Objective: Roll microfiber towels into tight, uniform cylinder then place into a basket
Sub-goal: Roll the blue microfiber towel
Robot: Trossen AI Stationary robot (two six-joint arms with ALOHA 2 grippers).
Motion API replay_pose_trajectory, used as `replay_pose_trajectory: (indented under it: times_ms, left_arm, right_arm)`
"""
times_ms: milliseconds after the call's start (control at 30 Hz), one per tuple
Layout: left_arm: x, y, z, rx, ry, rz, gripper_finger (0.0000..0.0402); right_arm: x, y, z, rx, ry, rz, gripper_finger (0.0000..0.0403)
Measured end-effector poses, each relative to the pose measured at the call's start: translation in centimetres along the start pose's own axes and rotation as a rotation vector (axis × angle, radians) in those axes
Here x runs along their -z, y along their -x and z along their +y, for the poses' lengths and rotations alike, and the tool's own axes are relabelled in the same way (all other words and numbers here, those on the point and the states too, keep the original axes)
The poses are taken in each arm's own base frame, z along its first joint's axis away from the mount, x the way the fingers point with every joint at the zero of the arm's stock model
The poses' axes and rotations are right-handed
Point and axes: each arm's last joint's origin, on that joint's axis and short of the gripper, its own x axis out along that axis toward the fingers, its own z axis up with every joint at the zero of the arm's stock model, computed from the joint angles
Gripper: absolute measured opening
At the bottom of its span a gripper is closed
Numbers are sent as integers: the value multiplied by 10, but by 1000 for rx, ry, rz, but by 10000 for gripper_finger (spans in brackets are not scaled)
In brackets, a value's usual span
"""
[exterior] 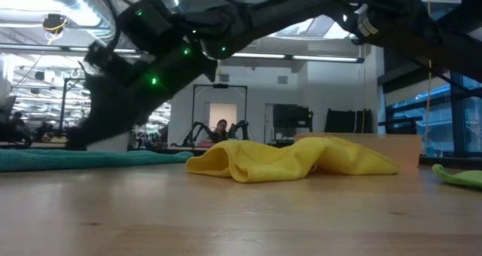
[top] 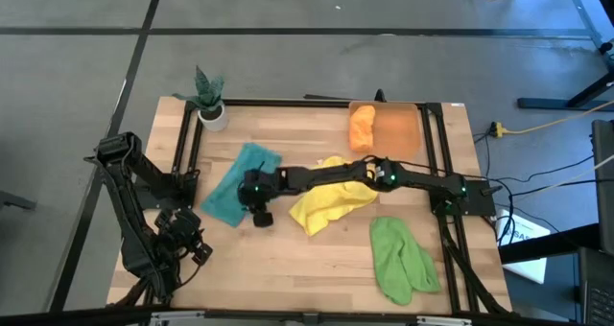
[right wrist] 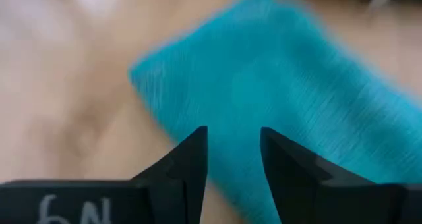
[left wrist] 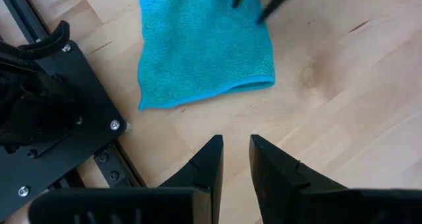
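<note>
High view: right hand (top: 257, 214) hides part of the teal towel (top: 233, 187).

Teal towel (right wrist: 290, 112) blurred in right wrist view and cut off by its edge, green towel (exterior: 459, 176) cropped in low view, yellow towel (top: 331, 203) partly hidden beneath right arm overhead.

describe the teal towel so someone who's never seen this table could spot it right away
Start at the white pot with the green plant at the far left corner of the wooden table. Just in front of it lies the teal towel, flat, under the right gripper. It is the only blue-green cloth; the yellow towel beside it is crumpled.
</note>
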Motion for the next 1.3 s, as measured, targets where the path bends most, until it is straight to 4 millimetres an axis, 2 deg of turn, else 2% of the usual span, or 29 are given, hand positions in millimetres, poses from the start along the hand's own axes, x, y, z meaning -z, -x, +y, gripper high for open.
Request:
replay_pose_trajectory:
  times_ms: [100,233,800,1167,1300]
  left_arm:
    - [0,0,0,0,-1,0,65]
    - [0,0,0,0,-1,0,65]
    - [0,0,0,0,-1,0,65]
    - [0,0,0,0,-1,0,65]
    - [0,0,0,1,-27,0,65]
  right_arm:
    - [8,-6,3,69,-7,53,139]
    - [13,-5,-3,81,-67,96,139]
    - [36,9,5,-119,-14,385,139]
    - [38,28,23,-210,-29,561,139]
    - [31,37,29,-219,-2,569,139]
